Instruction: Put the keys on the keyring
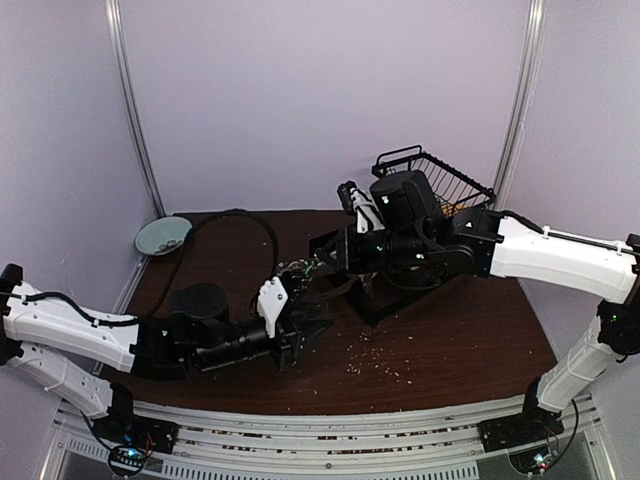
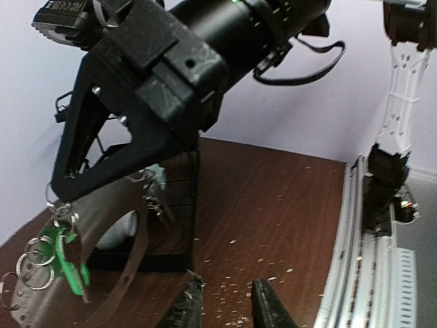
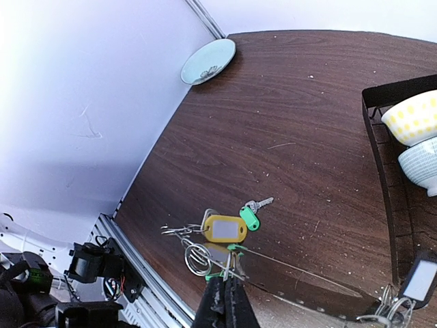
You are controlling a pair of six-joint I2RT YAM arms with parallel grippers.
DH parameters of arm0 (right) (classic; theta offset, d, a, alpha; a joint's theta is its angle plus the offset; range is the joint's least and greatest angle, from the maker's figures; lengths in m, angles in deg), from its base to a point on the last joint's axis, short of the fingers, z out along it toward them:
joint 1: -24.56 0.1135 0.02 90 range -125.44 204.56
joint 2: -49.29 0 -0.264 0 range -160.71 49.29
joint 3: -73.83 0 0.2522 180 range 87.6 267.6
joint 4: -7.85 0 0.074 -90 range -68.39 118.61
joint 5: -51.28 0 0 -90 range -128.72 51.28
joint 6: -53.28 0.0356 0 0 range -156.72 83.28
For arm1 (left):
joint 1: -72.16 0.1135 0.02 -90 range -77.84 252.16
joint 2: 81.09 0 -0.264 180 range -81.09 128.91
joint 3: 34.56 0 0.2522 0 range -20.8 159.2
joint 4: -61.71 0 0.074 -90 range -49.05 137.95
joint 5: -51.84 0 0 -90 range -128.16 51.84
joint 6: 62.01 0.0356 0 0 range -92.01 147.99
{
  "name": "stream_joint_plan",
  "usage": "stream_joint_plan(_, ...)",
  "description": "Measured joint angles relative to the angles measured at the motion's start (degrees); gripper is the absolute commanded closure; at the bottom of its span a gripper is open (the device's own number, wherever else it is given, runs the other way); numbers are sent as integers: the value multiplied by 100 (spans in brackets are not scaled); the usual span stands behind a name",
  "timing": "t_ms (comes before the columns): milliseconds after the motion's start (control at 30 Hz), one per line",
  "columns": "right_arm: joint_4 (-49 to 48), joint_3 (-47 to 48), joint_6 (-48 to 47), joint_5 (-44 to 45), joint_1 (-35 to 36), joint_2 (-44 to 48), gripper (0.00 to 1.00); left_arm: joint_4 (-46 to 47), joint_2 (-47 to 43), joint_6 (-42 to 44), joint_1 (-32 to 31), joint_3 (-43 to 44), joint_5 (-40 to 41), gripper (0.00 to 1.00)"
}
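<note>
the keys are small, on a cluster of small rings (image 2: 35,263): a bright green key (image 2: 66,254) dangles under the right gripper (image 2: 59,193), just above the bench (image 2: 273,205). past that gripper's tips in the right wrist view there are a yellow tag (image 3: 224,229) with a pale label and a green-headed key (image 3: 250,218) with a silver blade, touching each other. the keyring (image 3: 307,272) shows as a thin grey wire running from the cluster off to the right, low over the bench.

the right gripper is pressed together, clamped on the keys at one of the rings. the left gripper (image 2: 229,309) is low beside it, fingers apart, nothing between them, touching nothing.

the dangling green key hangs nearly upright, long axis top to bottom. the green-headed key lies slantwise, blade pointing up and right toward the basket (image 3: 372,137).
</note>
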Motion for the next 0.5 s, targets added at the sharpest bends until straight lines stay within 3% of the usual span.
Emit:
stream_joint_plan(200,-131,0,0,-46,98,0,100,-184,109,0,354,166,636,58)
stream_joint_plan(500,-227,13,-15,-177,249,0,100,-262,144,-105,874,256,654,58)
